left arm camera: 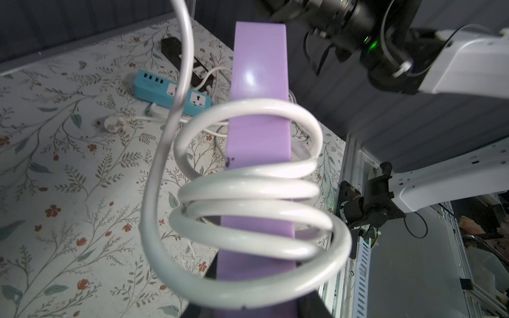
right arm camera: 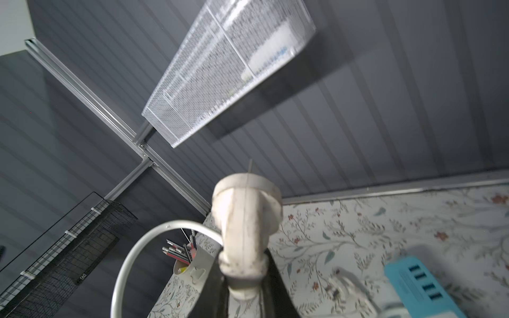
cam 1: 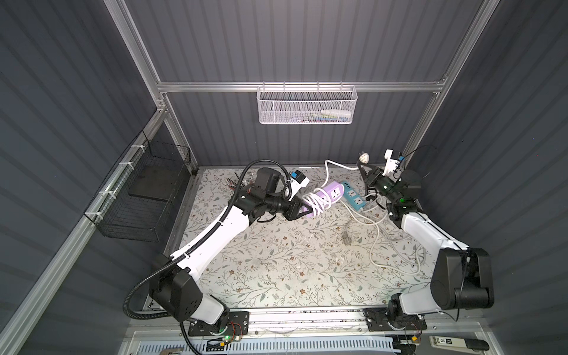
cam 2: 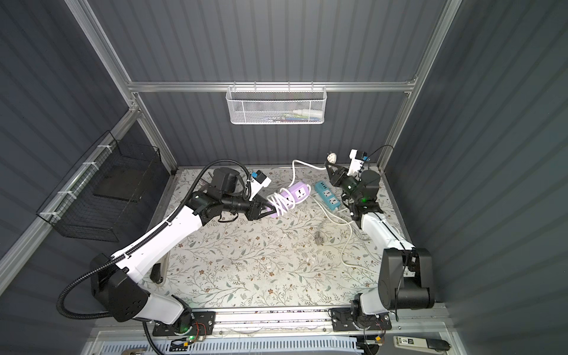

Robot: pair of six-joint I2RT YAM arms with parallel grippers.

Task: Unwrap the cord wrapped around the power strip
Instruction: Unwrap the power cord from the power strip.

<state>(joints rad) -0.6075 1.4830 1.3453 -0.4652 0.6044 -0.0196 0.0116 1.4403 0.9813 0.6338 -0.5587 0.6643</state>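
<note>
From the near edge of the counter [cam 1: 276,270], the left arm [cam 1: 221,233] reaches out low and almost level. Its jaws pinch the near end of the purple power strip [cam 1: 331,188] and hold it above the counter, probably so the loose coils of white cord [cam 1: 316,203] can slip off the free end. Farther back, the right arm [cam 1: 421,227] is bent upward with its jaws clamped on the plug [cam 1: 363,159], held high near the back wall, seemingly to draw the cord's slack away.

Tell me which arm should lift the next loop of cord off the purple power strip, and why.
Right. The right fingers hold the white plug raised, with the cord's free run leading to the coils. The left fingers are clamped on the purple power strip, steadying it.
</note>
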